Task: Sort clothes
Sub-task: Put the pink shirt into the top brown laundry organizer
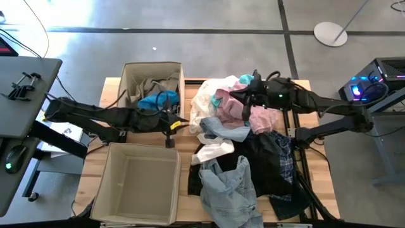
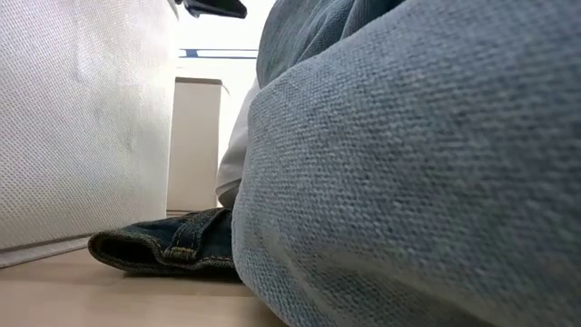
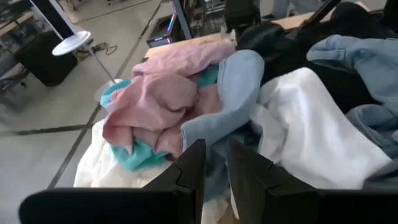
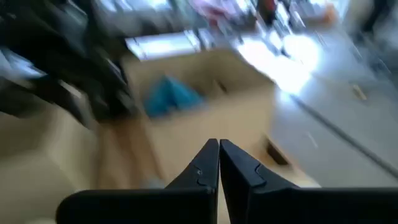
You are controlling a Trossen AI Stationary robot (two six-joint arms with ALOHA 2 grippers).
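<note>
The clothes [image 1: 240, 145] lie in a heap on the table's right half: white, pink [image 3: 155, 93], turquoise, pale blue denim [image 1: 228, 190], black and plaid. More turquoise and beige garments [image 1: 155, 95] lie in the far bin. My left gripper [image 1: 172, 125] is level at the heap's left edge, its fingers [image 3: 194, 167] a narrow gap apart and empty, with a pale blue garment [image 3: 230, 93] just ahead of them. My right gripper [image 1: 243, 101] hovers over the heap's far part, shut and empty [image 4: 219, 155], pointing toward the far bin [image 4: 205, 93].
Two beige fabric bins stand on the table's left half: the far one [image 1: 130, 73] holds clothes, and the near one [image 1: 111, 171] shows a bare floor. In the low view pale denim [image 2: 408, 182] fills the picture's right half, and a dark denim hem [image 2: 172, 247] rests on the table.
</note>
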